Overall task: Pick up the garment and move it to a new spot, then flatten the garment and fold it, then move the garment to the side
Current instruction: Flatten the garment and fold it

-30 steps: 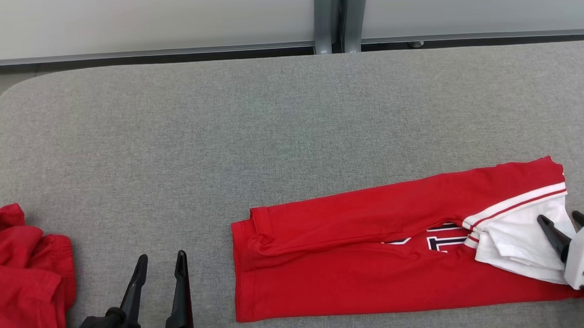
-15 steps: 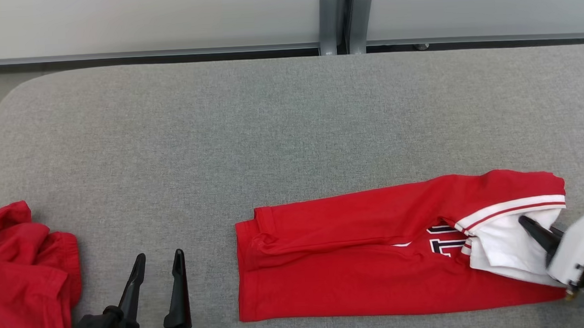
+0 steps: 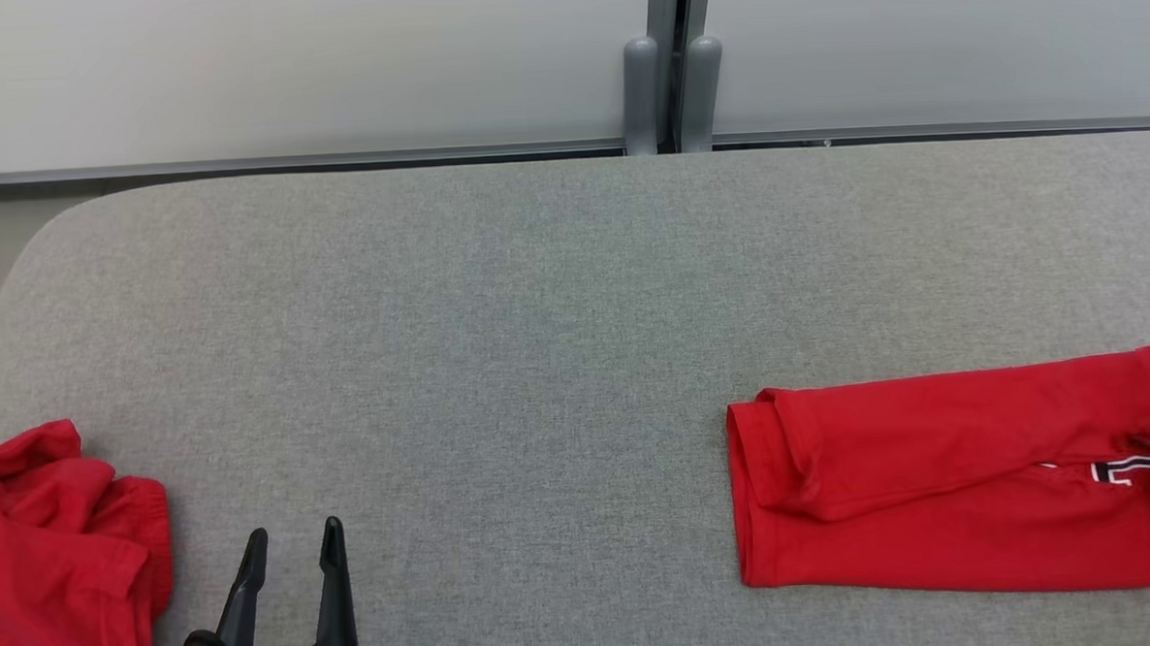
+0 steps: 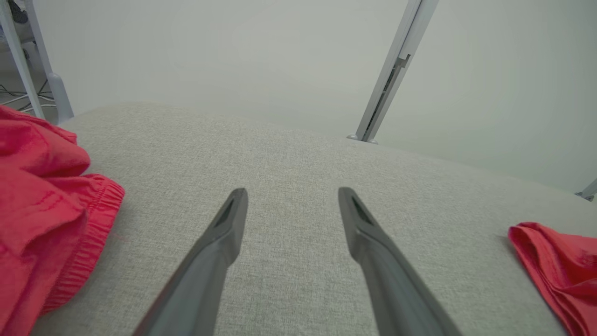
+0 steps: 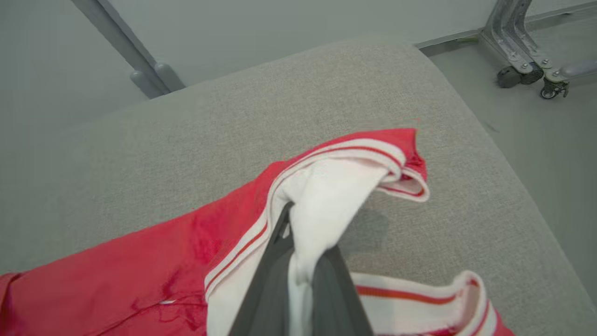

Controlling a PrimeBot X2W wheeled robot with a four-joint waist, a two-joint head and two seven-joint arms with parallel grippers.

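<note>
I'm driving this from afar, and the place reads as a robotics lab or test cell. My landmark is the big table (image 3: 535,296), round-cornered and wrapped in grey fabric. Right behind it stand plain pale partition panels (image 3: 283,74), joined by a metal post (image 3: 663,8) on grey feet. Off the table's right end I see smooth grey floor (image 5: 550,149) and a metal frame (image 5: 506,28) on castors. Past its left end stand pale stand legs (image 4: 59,95).

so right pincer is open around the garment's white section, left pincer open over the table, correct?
No. Right wrist view shows the right pincer shut on the white section of the garment. The left pincer is open over the table.
</note>
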